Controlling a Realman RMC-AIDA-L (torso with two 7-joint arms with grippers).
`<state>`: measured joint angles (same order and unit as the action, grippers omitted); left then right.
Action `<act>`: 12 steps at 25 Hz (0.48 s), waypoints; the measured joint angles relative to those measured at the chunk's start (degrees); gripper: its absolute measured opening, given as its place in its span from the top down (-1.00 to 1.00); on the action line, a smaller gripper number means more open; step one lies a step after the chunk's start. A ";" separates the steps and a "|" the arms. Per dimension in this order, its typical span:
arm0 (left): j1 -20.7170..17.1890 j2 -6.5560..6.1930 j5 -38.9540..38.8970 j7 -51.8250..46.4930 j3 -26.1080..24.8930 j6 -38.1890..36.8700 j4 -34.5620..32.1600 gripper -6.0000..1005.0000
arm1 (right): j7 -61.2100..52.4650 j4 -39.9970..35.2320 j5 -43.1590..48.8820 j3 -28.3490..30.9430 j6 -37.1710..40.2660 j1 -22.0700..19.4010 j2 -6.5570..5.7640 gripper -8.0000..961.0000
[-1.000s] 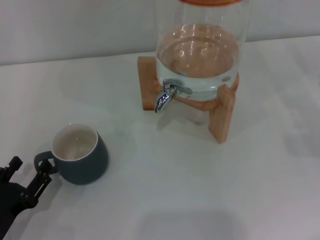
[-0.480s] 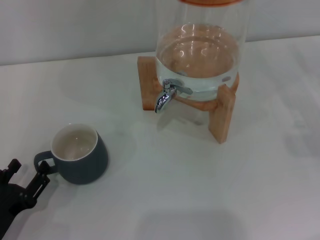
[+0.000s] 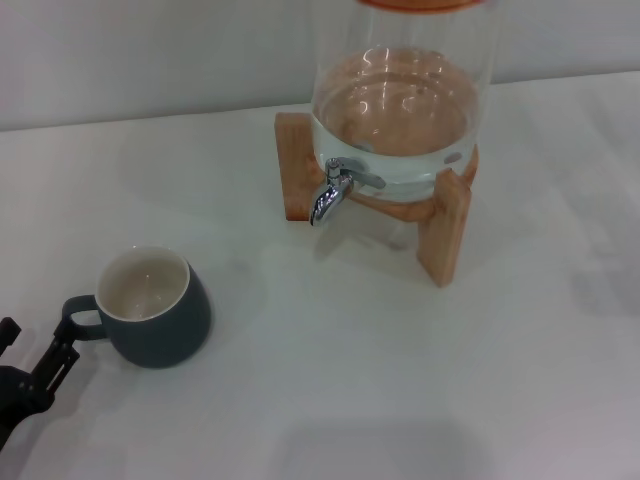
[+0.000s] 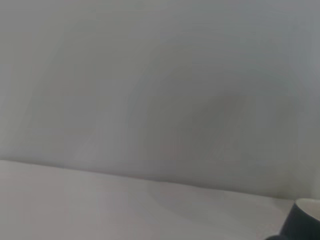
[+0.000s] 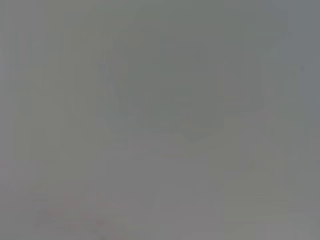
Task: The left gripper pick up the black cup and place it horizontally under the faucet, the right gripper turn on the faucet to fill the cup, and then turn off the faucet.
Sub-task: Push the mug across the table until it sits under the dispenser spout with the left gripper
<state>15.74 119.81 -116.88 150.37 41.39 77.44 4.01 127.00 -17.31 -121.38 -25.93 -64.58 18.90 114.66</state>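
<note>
Your left claw (image 3: 32, 352), black and jointed, sits at the counter's near-left corner, fingers spread, one tip right by the handle of the squat dark grey-black mug with cream inside (image 3: 152, 310), gripping nothing. Mug stands upright on the white counter (image 3: 330, 400), not yet lifted. Chrome lever faucet (image 3: 330, 192) near the far edge: untouched. Right claw not visible. Everything's left to do.

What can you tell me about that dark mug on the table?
The black cup is a squat, rounded mug, dark grey-black outside and cream-white inside, seemingly glazed ceramic. It stands upright and looks empty on the white table, its small loop handle pointing toward the left gripper, whose finger is at the handle. The faucet is well away.
</note>
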 joint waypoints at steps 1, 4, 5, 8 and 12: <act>0.01 0.00 -0.18 -0.13 0.00 -0.01 -0.08 -0.49 | 0.00 0.00 0.00 0.00 -0.05 -0.05 0.01 -0.69; 0.06 -0.05 -0.26 -0.66 0.00 -0.01 -0.36 -0.49 | 0.00 0.00 0.00 0.00 -0.21 -0.13 0.02 -0.69; 0.11 -0.08 -0.27 -0.80 0.00 -0.01 -0.41 -0.49 | 0.00 0.00 0.00 0.00 -0.25 -0.14 0.03 -0.69; 0.36 -0.10 -0.28 -0.87 0.00 -0.03 -0.41 -0.48 | 0.00 0.00 0.00 0.00 -0.36 -0.19 0.04 -0.69; 0.73 -0.11 -0.15 -0.88 0.15 -0.83 -0.36 -0.48 | -0.09 0.00 0.00 0.00 -0.48 -0.19 0.04 -0.69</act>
<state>16.47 119.70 -117.03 149.49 41.54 76.61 3.65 126.92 -17.31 -121.38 -25.93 -65.06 18.71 114.70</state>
